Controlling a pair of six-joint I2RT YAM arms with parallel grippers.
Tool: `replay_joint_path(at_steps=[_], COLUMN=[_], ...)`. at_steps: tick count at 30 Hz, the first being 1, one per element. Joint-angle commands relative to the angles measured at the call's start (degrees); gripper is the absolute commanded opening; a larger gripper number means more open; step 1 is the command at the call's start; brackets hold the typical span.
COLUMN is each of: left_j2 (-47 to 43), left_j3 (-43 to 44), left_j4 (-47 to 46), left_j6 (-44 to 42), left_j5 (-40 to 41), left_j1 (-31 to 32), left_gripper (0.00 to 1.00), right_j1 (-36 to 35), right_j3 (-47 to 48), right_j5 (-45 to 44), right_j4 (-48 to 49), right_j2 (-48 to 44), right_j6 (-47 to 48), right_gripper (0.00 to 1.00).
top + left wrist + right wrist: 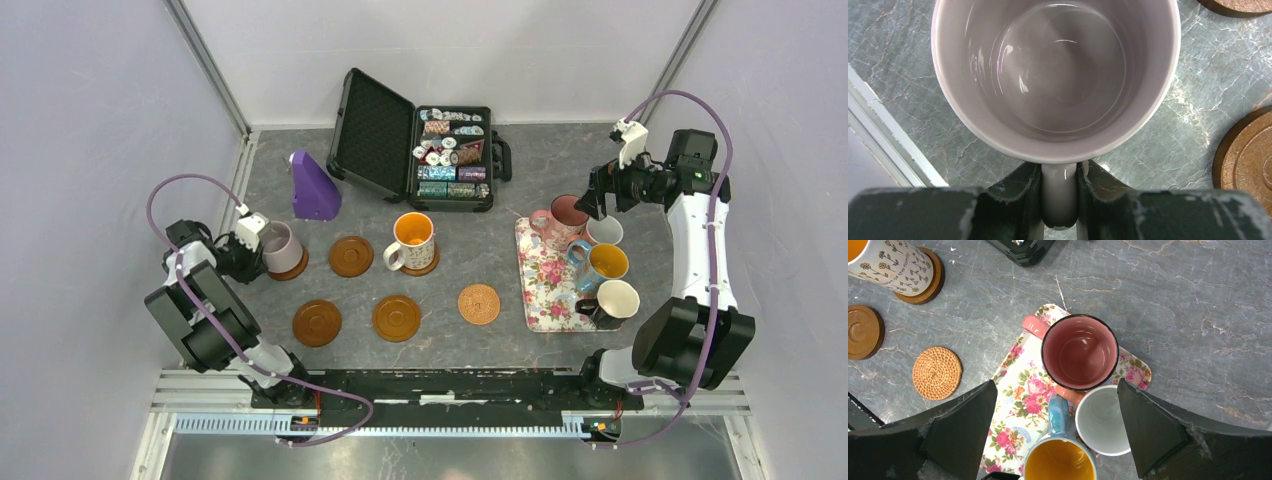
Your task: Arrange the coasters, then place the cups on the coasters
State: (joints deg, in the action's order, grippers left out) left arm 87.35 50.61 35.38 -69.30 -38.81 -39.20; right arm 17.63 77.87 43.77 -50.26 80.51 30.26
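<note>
Currently the left tool (1059, 176) is pinched tight on the handle of the lilac mug (1053, 75), which sits over a brown coaster (296, 269) at the left of the table (560, 160). Meanwhile the right tool (1055, 390) hangs spread wide above the pink mug (1079, 351), which stands on the floral tray (1020, 405).

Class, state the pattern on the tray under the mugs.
Pink roses on white; the tray shows best in the right wrist view.

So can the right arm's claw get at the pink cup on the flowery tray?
Probably yes. The right claw hangs wide open right above the pink cup, with nothing over it. The white cup sits very close on one side, so a finger might bump it.
</note>
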Motion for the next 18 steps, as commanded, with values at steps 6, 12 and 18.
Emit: replay_joint_path(at_steps=[6,12,18], left_j2=[-1.3,-0.8,-1.8], left_j3=[-2.4,-2.2,-1.7], left_j4=[-2.9,-2.7,0.3], left_j6=[-6.6,-7.5,-9.4], left_j5=[-3.1,-1.9,-1.8], left_j1=[-0.3,-0.4,-0.8], left_gripper=[0.06,0.11,0.13], right_j1=[-0.1,-0.2,-0.2], right_j3=[0.2,0.7,0.9], right_j5=[-0.3,-0.4,-0.5], right_j4=[0.4,0.3,0.4], right_j2=[-0.9,-0.6,-0.3], right_j6=[0.3,0.5,0.7], right_gripper=[0.98,0.98,0.98])
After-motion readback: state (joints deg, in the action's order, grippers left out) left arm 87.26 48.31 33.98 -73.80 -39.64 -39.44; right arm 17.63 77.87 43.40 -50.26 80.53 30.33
